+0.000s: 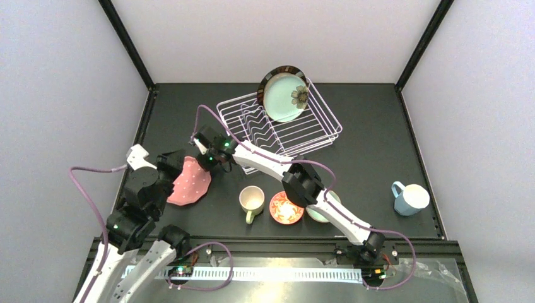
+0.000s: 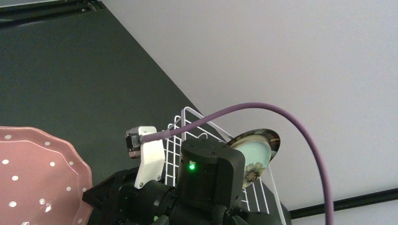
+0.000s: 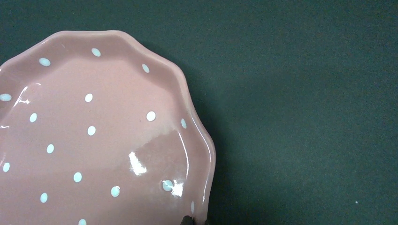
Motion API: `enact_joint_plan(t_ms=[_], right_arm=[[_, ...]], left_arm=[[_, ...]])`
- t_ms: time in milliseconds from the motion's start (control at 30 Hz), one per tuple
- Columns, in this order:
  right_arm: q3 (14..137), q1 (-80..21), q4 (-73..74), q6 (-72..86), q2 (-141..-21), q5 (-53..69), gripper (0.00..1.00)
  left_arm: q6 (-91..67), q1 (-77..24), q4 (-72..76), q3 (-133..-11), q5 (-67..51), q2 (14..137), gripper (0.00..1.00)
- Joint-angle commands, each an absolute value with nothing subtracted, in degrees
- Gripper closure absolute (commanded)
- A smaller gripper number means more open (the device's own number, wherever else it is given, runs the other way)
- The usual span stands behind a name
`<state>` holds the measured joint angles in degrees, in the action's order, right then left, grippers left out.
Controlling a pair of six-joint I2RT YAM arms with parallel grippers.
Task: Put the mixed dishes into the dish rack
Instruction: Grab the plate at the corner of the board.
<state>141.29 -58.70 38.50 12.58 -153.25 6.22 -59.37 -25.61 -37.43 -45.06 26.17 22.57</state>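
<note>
Right gripper first: we are seeing it closed on the wavy rim of the pink dotted scalloped plate, with a dark fingertip just showing at the plate's edge in its wrist view. From above, we are finding that plate lying at the left of the dark table, near the arm bases. The left gripper is hovering at the plate's far left edge, and we cannot tell how its jaws are standing.

Moving outward, the dish rack is sitting further back. It is holding the teal flower plate upright, with the cream plate with dark striped rim just behind it. On the near side, the cream mug, red-orange bowl and mint bowl are sitting in a row. The blue mug is standing well apart at the right.
</note>
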Motion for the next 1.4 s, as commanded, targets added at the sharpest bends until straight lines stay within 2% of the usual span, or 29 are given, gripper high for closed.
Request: enact_joint_plan(t_ms=[0, 600, 967, 1367], right_arm=[[140.6, -58.2, 41.4, 10.4, -148.4, 2.2, 1.00], [140.1, -56.4, 41.0, 8.4, -144.6, -1.8, 1.00], [140.0, -54.6, 40.7, 7.6, -143.9, -2.1, 1.00], [141.6, -53.3, 40.7, 7.9, -144.6, -1.2, 1.00]], left_arm=[[-60.8, -25.4, -37.0, -44.6, 27.5, 24.3, 0.24], [-64.5, -25.4, -37.0, -41.7, 28.6, 25.5, 0.23], [-68.2, -25.5, -34.5, -37.8, 26.9, 27.3, 0.14], [-73.7, -25.4, -29.7, -30.6, 19.1, 27.5, 0.11]])
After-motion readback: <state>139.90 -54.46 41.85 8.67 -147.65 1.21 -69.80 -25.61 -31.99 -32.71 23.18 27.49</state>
